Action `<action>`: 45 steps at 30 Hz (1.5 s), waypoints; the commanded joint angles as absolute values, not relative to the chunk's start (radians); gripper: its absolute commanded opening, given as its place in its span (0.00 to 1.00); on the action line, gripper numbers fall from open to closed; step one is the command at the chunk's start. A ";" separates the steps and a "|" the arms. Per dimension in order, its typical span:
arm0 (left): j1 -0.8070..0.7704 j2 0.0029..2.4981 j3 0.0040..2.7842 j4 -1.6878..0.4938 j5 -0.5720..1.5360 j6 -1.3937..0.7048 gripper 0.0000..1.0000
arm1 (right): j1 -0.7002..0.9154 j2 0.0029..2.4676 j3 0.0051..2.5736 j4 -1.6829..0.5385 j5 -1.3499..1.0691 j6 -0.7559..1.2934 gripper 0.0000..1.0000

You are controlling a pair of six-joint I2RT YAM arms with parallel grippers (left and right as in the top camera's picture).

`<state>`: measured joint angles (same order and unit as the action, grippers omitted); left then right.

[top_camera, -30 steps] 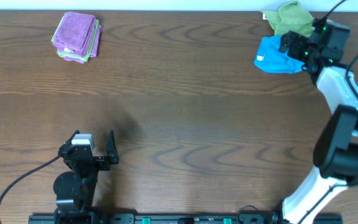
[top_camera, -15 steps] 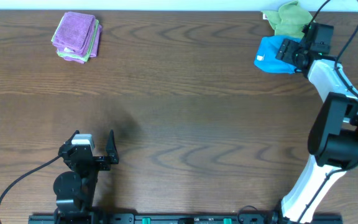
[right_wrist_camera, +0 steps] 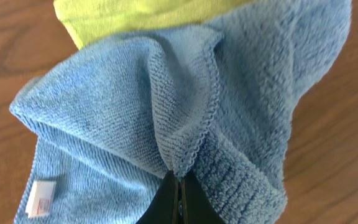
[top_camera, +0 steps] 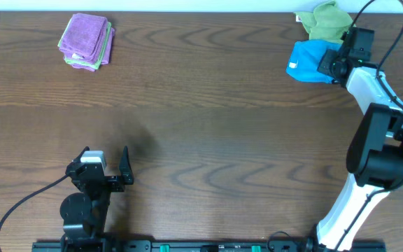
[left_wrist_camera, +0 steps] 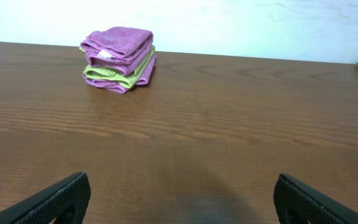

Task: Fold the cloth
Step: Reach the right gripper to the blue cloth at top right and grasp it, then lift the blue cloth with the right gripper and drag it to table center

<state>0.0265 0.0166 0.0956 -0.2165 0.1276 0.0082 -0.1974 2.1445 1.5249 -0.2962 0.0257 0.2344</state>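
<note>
A crumpled blue cloth (top_camera: 305,63) lies at the table's far right corner, its white tag on the left. My right gripper (top_camera: 326,63) is shut on a raised hemmed fold of it. In the right wrist view the dark fingertips (right_wrist_camera: 178,182) pinch that hem, with the blue cloth (right_wrist_camera: 123,118) spread around them. My left gripper (top_camera: 104,155) rests near the front left, far from the cloth. It stands open over bare wood (left_wrist_camera: 179,205) with nothing between its fingers.
A crumpled green cloth (top_camera: 327,21) lies just behind the blue one, touching it (right_wrist_camera: 135,12). A folded stack of purple and green cloths (top_camera: 86,40) sits at the far left (left_wrist_camera: 118,56). The table's back edge meets a white wall.
My right gripper has come down onto the blue cloth and shut on a fold of it. The left arm has not moved.
</note>
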 commanded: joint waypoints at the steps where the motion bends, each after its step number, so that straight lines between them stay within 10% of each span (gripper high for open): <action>1: 0.032 0.012 0.069 -0.227 0.127 0.020 0.95 | -0.181 2.147 1.549 -0.326 -0.054 0.257 0.01; 45: 0.032 0.012 0.069 -0.227 0.127 0.020 0.95 | 0.749 1.517 1.579 -0.726 -0.356 0.051 0.01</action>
<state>0.0265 0.0166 0.0956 -0.2165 0.1276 0.0082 0.6682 1.5139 1.5700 -0.7361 -0.2878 0.0414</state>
